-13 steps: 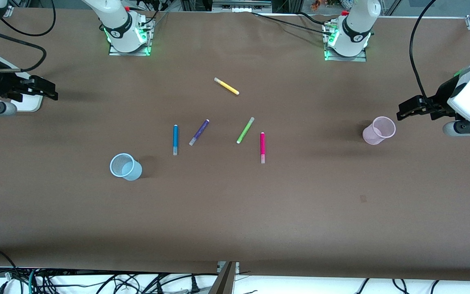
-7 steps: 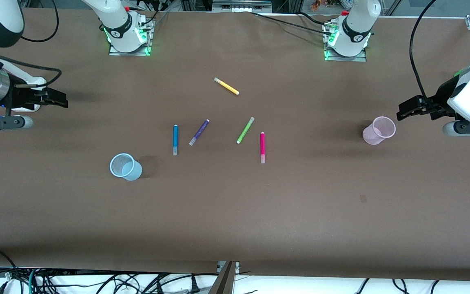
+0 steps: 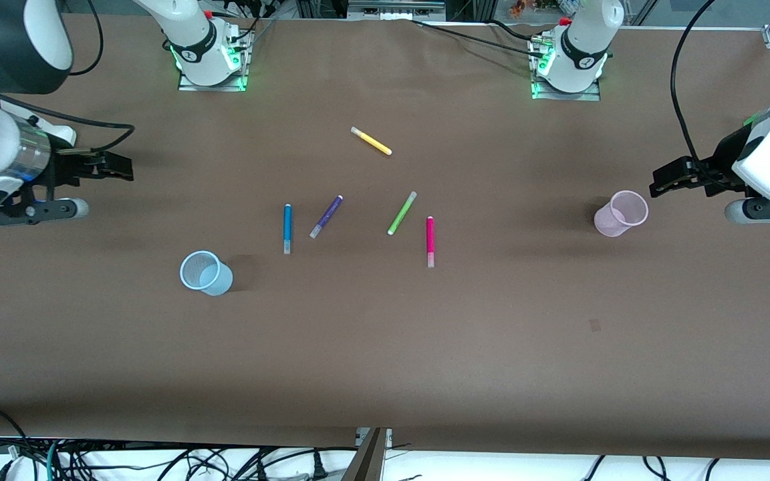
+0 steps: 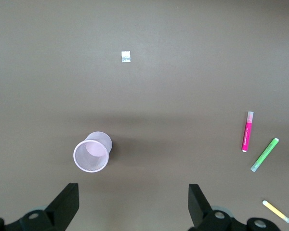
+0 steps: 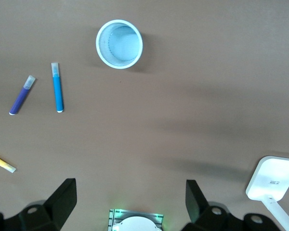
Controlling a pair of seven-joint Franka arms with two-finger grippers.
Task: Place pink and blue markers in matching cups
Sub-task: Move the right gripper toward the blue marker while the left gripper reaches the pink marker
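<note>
The blue marker (image 3: 287, 228) and the pink marker (image 3: 430, 241) lie flat near the table's middle. The light blue cup (image 3: 205, 272) stands upright, nearer the front camera than the blue marker, toward the right arm's end. The light pink cup (image 3: 620, 213) stands upright toward the left arm's end. My right gripper (image 3: 121, 167) is open and empty over bare table at the right arm's end; its wrist view shows the blue cup (image 5: 119, 44) and blue marker (image 5: 57, 87). My left gripper (image 3: 659, 182) is open and empty, high above the table, with the pink cup (image 4: 92, 152) in its wrist view; the pink marker (image 4: 247, 131) also shows there.
A purple marker (image 3: 325, 216) and a lime-green marker (image 3: 402, 212) lie between the blue and pink ones. A yellow marker (image 3: 371, 141) lies farther from the front camera. The arm bases (image 3: 211, 63) stand at the table's back edge. A small white scrap (image 4: 126, 57) lies on the table.
My right arm has swung in from the table's end toward the middle, its gripper still open. The left arm, markers and cups have not moved.
</note>
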